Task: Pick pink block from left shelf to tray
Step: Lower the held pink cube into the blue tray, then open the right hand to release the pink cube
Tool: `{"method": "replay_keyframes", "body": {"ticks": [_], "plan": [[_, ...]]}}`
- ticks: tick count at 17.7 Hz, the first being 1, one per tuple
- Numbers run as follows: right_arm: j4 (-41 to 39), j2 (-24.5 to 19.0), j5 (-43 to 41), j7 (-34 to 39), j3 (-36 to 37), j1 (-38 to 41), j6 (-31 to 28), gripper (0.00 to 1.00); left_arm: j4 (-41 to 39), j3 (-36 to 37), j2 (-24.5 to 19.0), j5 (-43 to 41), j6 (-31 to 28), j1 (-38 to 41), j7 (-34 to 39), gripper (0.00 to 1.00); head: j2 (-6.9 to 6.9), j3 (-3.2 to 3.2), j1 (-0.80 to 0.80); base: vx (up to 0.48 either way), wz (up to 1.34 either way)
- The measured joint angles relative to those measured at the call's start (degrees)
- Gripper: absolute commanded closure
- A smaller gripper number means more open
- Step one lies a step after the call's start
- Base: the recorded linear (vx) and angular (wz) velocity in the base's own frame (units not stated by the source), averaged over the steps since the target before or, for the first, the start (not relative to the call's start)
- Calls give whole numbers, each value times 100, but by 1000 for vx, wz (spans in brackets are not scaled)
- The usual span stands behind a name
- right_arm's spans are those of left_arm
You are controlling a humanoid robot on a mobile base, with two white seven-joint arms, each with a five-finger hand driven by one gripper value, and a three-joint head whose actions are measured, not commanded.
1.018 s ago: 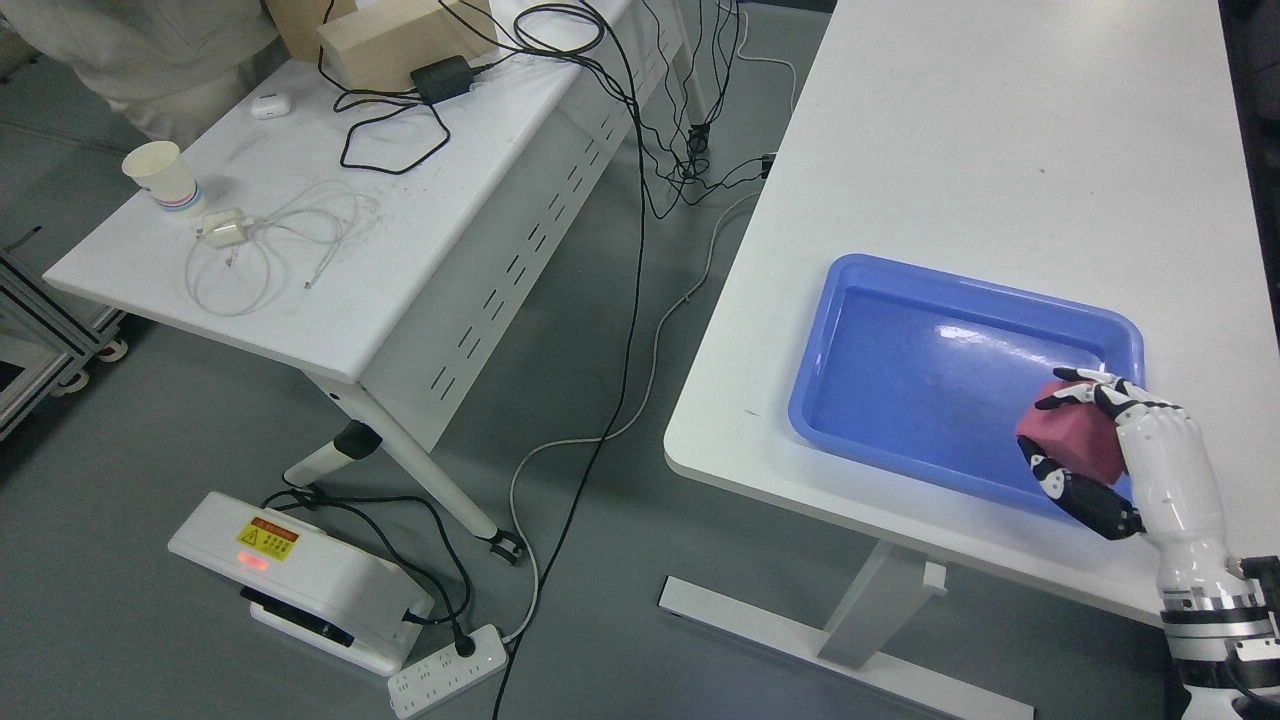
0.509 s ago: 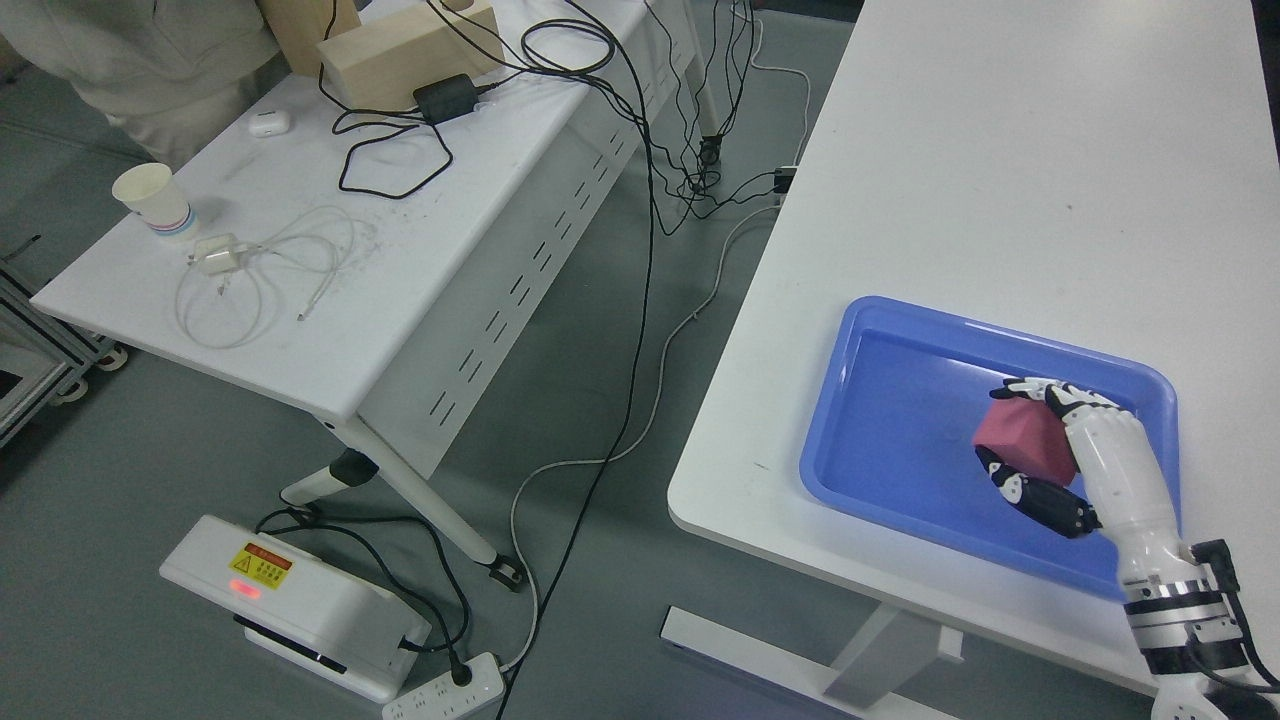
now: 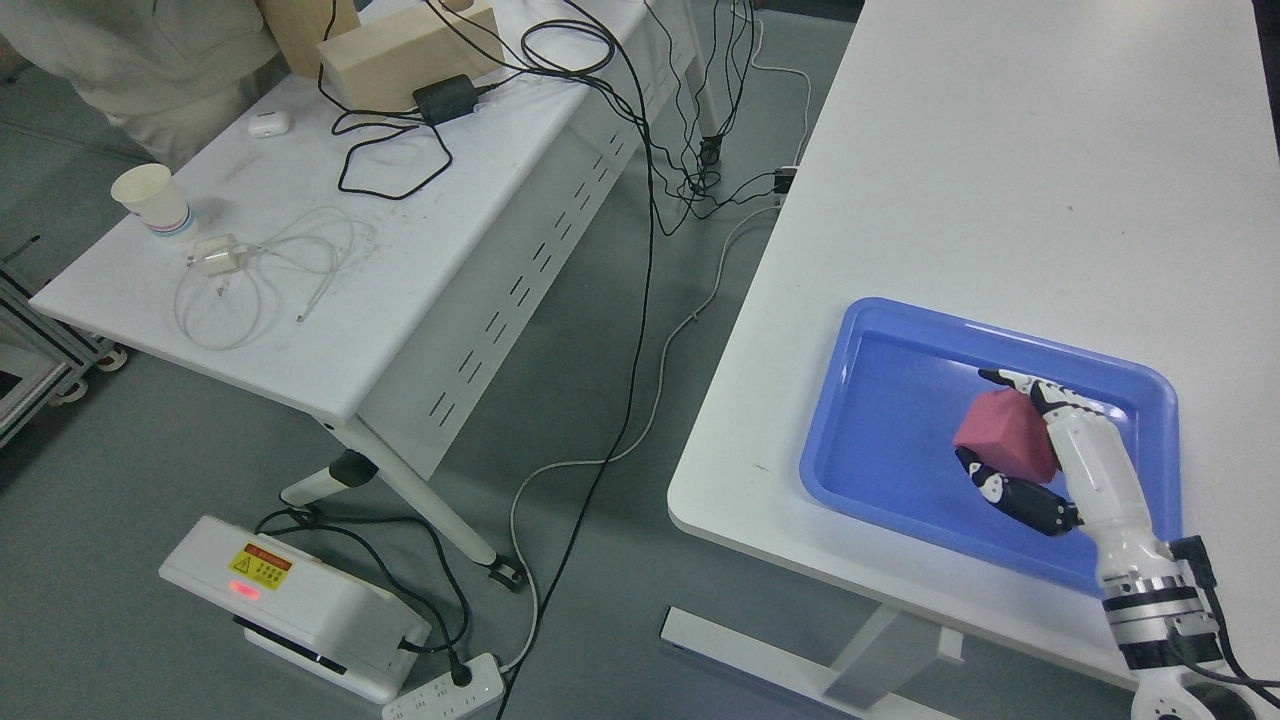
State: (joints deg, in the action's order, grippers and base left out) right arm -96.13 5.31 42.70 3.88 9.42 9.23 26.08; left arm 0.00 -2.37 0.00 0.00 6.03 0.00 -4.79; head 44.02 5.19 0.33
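A grey floor (image 3: 200, 440) strewn with black cables (image 3: 640, 250) separates two white tables. The large white table on the right (image 3: 1000, 170) carries a shallow blue plastic tray (image 3: 850, 440) near its front edge. The narrower white folding table on the left (image 3: 420, 230) holds a wooden box (image 3: 400, 55), coiled white cord (image 3: 250, 275) and paper cup (image 3: 150, 198). The robot's white right hand (image 3: 1040, 450) reaches over the tray, fingers wrapped around a pink foam block (image 3: 1005, 435), seemingly held just above the tray's bottom.
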Motion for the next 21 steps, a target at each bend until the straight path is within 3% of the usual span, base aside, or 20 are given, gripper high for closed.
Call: {"method": "replay_keyframes", "body": {"ticks": [4, 7, 13, 21], "plan": [[2, -58, -153, 29, 4, -2, -9, 18, 0, 0, 0, 0, 17, 0, 0, 0, 0, 0, 0, 0, 0], [3, -87, -523, 23, 9, -3, -15, 2, 0, 0, 0, 0, 18, 0, 0, 0, 0, 0, 0, 0, 0], [-2, -143, -1204, -26, 92, -39, -355, 1, 0, 0, 0, 0, 20, 0, 0, 0, 0, 0, 0, 0, 0], [-8, -361, -2010, -128, 387, -271, -1650, 1, 0, 0, 0, 0, 24, 0, 0, 0, 0, 0, 0, 0, 0]]}}
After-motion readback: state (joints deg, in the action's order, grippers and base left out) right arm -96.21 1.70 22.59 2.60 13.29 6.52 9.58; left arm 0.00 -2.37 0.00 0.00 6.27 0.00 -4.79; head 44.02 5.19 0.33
